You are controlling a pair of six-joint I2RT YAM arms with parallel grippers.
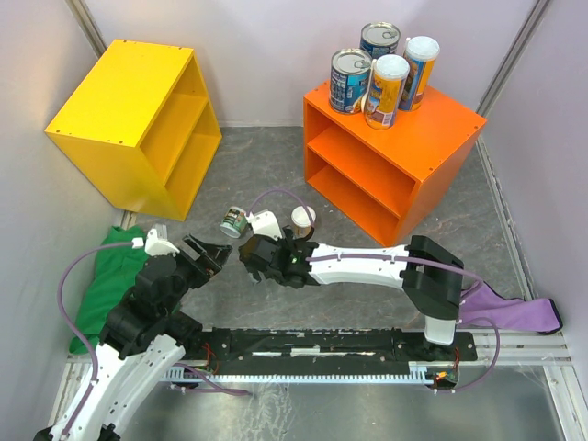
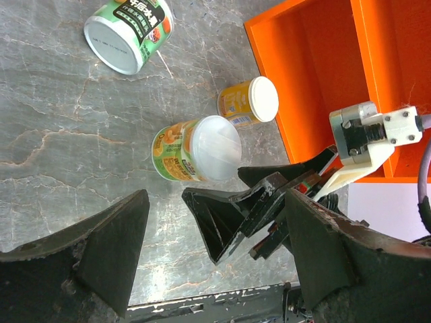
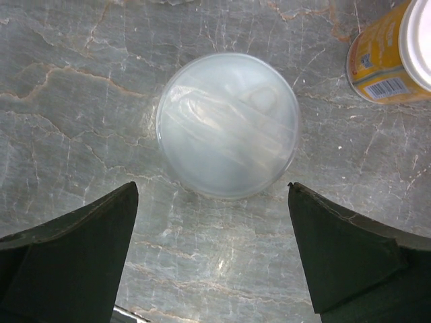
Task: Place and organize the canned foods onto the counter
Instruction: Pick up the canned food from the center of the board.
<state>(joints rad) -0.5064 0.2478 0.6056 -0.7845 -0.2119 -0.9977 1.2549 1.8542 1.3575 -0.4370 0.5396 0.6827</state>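
Four canned foods stand on the orange counter (image 1: pixel 432 129): two blue tins (image 1: pixel 350 81) and two tall white-lidded cans (image 1: pixel 386 90). Three short cans are on the floor: a green-labelled one (image 2: pixel 130 32) on its side, an orange-labelled one (image 2: pixel 248 101) near the counter (image 2: pixel 323 81), and a pale-lidded one (image 2: pixel 199 149) standing upright. My right gripper (image 3: pixel 212 229) hovers open over that pale lid (image 3: pixel 227 126), just off it and touching nothing. In the top view it (image 1: pixel 255 257) hides this can. My left gripper (image 1: pixel 209 253) is open and empty, close beside the right one.
A yellow cabinet (image 1: pixel 129 110) stands tilted at the back left. A green cloth (image 1: pixel 106 276) lies by the left arm and a purple cloth (image 1: pixel 514 312) at the right. The arms' base rail (image 1: pixel 322 344) runs along the front. Walls close in both sides.
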